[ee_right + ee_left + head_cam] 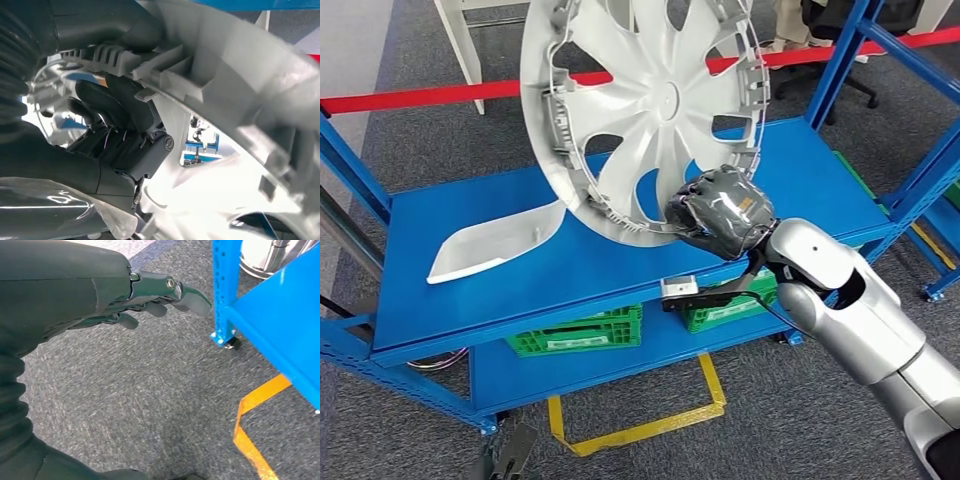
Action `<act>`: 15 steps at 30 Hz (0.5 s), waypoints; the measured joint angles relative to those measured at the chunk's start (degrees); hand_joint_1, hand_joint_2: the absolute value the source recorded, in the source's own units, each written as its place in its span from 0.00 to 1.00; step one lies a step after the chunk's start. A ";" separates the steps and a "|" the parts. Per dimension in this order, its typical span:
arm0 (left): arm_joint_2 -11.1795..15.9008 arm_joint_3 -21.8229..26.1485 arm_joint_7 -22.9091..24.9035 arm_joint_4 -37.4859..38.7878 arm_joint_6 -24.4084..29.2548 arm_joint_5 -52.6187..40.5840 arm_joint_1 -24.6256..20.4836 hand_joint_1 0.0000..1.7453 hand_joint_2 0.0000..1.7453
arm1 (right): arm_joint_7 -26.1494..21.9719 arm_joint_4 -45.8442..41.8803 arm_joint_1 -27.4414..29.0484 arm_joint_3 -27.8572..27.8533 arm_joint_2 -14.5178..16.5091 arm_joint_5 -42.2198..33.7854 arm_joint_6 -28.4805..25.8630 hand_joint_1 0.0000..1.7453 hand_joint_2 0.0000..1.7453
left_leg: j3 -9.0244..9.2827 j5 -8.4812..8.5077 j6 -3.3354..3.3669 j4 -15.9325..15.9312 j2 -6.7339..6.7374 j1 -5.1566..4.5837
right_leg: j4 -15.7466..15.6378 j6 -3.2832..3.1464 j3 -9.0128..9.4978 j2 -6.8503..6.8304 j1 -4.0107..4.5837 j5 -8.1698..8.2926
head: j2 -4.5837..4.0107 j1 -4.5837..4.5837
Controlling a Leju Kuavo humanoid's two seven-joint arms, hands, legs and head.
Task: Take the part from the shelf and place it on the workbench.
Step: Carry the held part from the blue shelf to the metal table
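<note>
A blue steel shelf rack is spread across the middle of the head view, its upper deck bare in places and its lower deck stocked with green plastic crates at the lower centre. Grey carpet with yellow floor tape is seen along the bottom of the frame, and a red barrier tape is stretched across the top.

The large silver-grey plastic wheel cover with curved spokes is seen in the upper centre of the head view, tilted up on edge, its lower rim close to or resting on the upper deck; which cannot be told. A smaller white moulded trim piece lies flat on the deck at centre left.

The right hand, wrapped in a clear film, is clamped on the cover's lower rim at centre right; in the right wrist view its dark fingers are curled around the ribbed inner edge of the rim. The left hand hangs over the carpet beside the rack's caster foot, fingers extended and holding nothing.

The pickup step is judged to be in hand: the part is grasped but not yet carried off the shelf. A lift clear of the deck and uprights is called for next, then a turn toward the workbench, with the one-handed rim grip kept firm against the cover's swing.
</note>
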 joint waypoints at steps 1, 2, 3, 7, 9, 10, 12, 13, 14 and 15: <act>-0.03 0.03 0.00 0.00 0.00 0.01 0.00 0.00 1.00 | 0.00 -0.01 -0.16 0.04 0.00 0.00 0.00 1.00 1.00 | -0.45 0.35 -0.19 0.11 -0.02 -0.02 | -4.17 -0.14 2.82 -0.04 0.02 0.87 | 0.00 -0.01; -0.05 0.05 0.00 0.00 0.01 0.01 -0.03 0.00 1.00 | -0.01 -0.04 -0.36 0.06 0.01 0.00 -0.01 1.00 1.00 | -0.89 0.69 -0.44 0.23 -0.01 -0.09 | -7.99 -0.31 5.37 -0.03 0.10 1.35 | 0.00 -0.04; -0.08 0.07 0.00 0.00 0.03 0.01 -0.06 0.00 1.00 | -0.02 -0.11 -0.60 0.09 0.01 0.00 -0.02 1.00 1.00 | -1.23 1.08 -0.74 0.32 0.00 -0.17 | -10.65 -0.54 7.03 -0.04 0.19 1.47 | 0.00 -0.06; -0.06 0.08 0.00 0.00 0.13 0.02 0.05 0.00 1.00 | 0.05 -0.25 -1.13 0.23 0.02 -0.03 -0.03 1.00 1.00 | -2.09 1.83 -1.99 0.63 -0.07 -0.17 | -12.23 -2.21 7.08 -0.16 0.24 2.55 | 0.00 0.06; -0.01 0.10 0.00 0.00 0.16 0.03 0.14 0.00 1.00 | 0.15 -0.21 -1.22 0.32 0.02 -0.03 -0.02 1.00 1.00 | -3.27 -2.03 -2.67 4.09 -0.18 0.01 | -12.45 -3.14 6.02 -0.31 -0.03 3.79 | 0.00 -0.15; 0.01 0.11 0.00 0.00 0.17 0.04 0.12 0.00 1.00 | 0.25 -0.20 -1.25 0.37 0.02 -0.03 -0.03 1.00 1.00 | -4.13 -4.97 -2.97 7.52 -0.20 0.12 | -12.43 -3.35 5.29 -0.30 -0.02 4.37 | 0.00 -0.27; 0.03 0.11 -0.01 0.00 0.17 0.08 0.06 0.00 1.00 | 0.45 -0.19 -1.20 0.46 0.02 -0.03 -0.05 1.00 1.00 | -5.34 -9.21 -3.33 14.77 -0.19 0.31 | -12.33 -3.42 3.78 -0.27 -0.01 5.48 | 0.00 -0.37; 0.04 0.11 -0.02 0.00 0.16 0.08 0.05 0.00 1.00 | 0.52 -0.19 -1.14 0.50 0.01 -0.03 -0.05 1.00 1.00 | -5.08 -9.53 -3.38 16.62 -0.19 0.34 | -12.25 -3.35 3.02 -0.25 -0.01 6.01 | 0.00 -0.37; 0.04 0.11 -0.02 0.00 0.16 0.09 0.06 0.00 1.00 | 0.56 -0.19 -1.06 0.52 0.00 -0.04 -0.05 1.00 1.00 | -3.93 -8.69 -3.33 16.47 -0.19 0.35 | -12.16 -3.22 2.27 -0.22 -0.01 6.52 | 0.00 -0.39; 0.06 0.11 -0.02 0.00 0.16 0.10 0.05 0.00 1.00 | 0.58 -0.19 -0.99 0.53 -0.01 -0.07 -0.05 1.00 1.00 | -1.91 -7.26 -3.17 14.35 -0.20 0.35 | -12.07 -3.04 1.59 -0.19 0.00 7.00 | 0.00 -0.39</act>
